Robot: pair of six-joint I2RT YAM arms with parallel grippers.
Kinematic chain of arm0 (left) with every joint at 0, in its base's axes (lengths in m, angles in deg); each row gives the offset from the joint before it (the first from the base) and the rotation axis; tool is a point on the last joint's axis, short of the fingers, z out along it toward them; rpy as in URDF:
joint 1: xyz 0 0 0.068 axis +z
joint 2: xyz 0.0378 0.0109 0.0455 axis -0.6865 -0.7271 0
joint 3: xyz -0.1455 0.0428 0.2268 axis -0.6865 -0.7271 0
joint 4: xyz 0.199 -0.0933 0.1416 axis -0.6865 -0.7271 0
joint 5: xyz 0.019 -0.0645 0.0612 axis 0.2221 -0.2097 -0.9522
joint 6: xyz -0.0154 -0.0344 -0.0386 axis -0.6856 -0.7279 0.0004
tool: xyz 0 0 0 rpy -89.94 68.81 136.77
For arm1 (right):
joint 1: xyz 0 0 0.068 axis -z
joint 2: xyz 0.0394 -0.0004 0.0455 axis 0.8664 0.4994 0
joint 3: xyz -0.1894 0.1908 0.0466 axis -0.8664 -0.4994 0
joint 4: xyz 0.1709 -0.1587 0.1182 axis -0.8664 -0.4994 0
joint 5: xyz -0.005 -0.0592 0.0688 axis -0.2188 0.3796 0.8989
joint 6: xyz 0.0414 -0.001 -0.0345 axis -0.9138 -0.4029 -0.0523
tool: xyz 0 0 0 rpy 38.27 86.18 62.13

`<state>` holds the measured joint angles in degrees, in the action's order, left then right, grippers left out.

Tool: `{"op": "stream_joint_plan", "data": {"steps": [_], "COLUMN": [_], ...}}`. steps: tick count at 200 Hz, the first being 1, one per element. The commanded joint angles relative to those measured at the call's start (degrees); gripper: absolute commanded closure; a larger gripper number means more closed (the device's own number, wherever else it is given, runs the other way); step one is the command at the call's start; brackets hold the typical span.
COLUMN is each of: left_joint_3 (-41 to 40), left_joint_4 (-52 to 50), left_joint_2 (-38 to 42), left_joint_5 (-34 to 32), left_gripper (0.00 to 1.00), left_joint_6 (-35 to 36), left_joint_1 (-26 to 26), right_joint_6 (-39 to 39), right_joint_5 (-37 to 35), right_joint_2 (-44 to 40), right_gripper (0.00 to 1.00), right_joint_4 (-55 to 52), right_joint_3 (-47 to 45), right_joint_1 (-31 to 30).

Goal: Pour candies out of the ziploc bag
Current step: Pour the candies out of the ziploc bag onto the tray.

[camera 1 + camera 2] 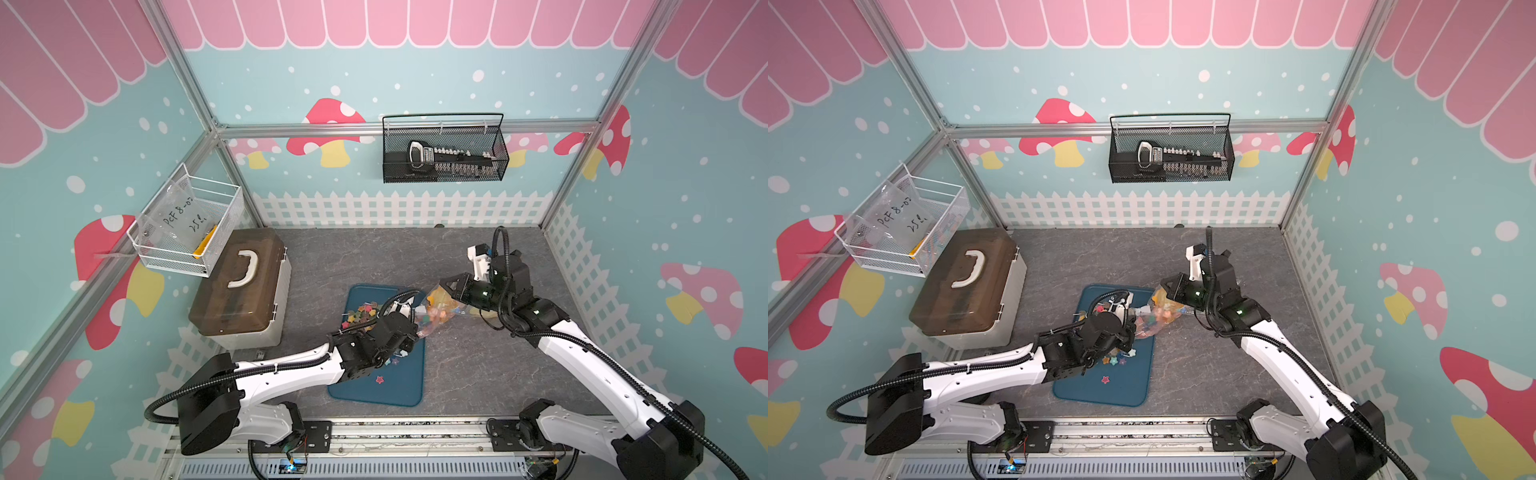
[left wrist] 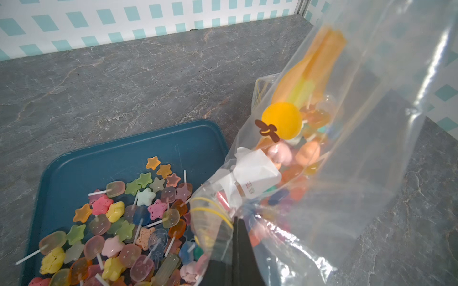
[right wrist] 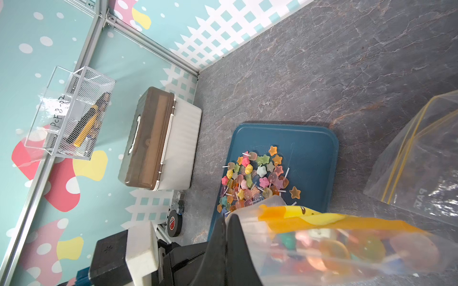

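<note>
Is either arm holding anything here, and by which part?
Both hold the bag: left fingers pinch its lower end by the yellow zip; right fingers pinch the raised opposite end.

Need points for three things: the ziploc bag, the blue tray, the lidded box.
ziploc bag (image 2: 366, 153): left wrist view, on its clear side wall.
blue tray (image 3: 309, 148): right wrist view, on bare floor near the rim.
lidded box (image 1: 232, 309): a top view, on the brown lid beside the white handle.
</note>
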<state>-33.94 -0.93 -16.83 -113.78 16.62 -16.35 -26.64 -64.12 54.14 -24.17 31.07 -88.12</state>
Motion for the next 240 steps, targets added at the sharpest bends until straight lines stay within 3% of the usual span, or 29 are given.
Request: {"op": "stream_joint_plan", "data": {"steps": [1,57,240], "left_joint_3": [-0.81,-2.95,-7.66], "left_joint_4": [0.52,0.19,-1.66], "left_joint_2": [1.62,3.23,8.74], "left_joint_5": [-0.78,1.27,-1.64], "left_gripper": [1.0,1.0,1.0], "left_joint_6": [-2.25,-5.88,-9.9], "left_joint_1": [0.29,-0.21,-2.0], "right_joint_6": [0.51,0.34,1.02], "right_joint_5": [-0.3,-0.68,-2.24], "right_joint_2": [-0.07,0.07,1.75], "right_gripper": [1.0,1.0,1.0], "right_joint_4": [4.1,4.01,3.77], "right_joint_3": [2.89,3.73,7.15], "right_joint_1": [-0.69,-1.58,-7.61]}}
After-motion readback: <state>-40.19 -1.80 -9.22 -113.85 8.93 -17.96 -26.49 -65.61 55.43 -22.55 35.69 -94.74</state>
